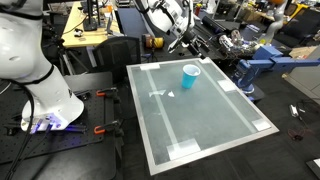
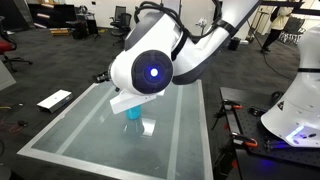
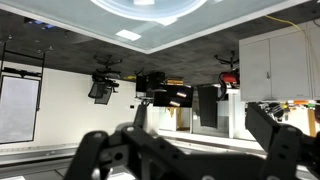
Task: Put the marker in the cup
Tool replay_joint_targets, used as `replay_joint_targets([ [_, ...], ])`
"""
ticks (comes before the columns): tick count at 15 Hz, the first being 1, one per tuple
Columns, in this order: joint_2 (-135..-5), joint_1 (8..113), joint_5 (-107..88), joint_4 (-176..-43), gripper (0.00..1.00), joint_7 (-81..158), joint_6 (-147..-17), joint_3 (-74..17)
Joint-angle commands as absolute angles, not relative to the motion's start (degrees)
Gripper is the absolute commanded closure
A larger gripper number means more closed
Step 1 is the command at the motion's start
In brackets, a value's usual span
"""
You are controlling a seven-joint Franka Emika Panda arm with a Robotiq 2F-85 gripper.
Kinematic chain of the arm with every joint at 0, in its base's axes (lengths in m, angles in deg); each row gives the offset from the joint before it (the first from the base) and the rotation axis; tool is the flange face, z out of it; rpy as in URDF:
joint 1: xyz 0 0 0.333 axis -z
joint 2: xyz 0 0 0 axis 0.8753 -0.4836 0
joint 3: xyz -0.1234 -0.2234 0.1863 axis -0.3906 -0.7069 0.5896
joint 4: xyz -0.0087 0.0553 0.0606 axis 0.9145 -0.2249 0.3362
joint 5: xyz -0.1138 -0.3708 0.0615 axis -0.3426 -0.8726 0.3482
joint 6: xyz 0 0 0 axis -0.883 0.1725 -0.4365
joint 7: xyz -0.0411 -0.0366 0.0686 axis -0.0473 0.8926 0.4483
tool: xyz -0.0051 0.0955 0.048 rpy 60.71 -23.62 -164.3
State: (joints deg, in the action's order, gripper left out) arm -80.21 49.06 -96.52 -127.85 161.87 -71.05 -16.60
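Observation:
The light-blue cup (image 1: 190, 76) stands upright on the far part of the table; in an exterior view only its lower part (image 2: 133, 114) shows under the arm. My gripper (image 1: 186, 42) hangs above and behind the cup, apart from it. In the wrist view the dark fingers (image 3: 195, 150) are spread wide with nothing between them, and the camera looks out at the room. I do not see the marker for certain. A small pale streak (image 1: 160, 95) lies on the table beside the cup, too small to identify.
The grey glass-topped table (image 1: 215, 130) has white tape marks at its corners. The white robot base (image 1: 45, 100) stands beside it. Blue equipment (image 1: 262, 62) and clutter sit beyond the far edge. The arm's large joint (image 2: 150, 70) blocks much of an exterior view.

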Motion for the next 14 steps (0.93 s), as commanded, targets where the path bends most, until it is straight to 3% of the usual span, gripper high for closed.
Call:
replay_joint_targets([
  [1,-73.41,49.51,-98.55,-131.60,0.00,166.72,-70.66,-16.31],
  [6,-67.55,50.01,-100.31,-134.04,0.00,170.96,-70.97,-16.20],
  [14,-69.05,50.07,-98.69,-132.40,0.00,168.32,-70.84,-15.85],
])
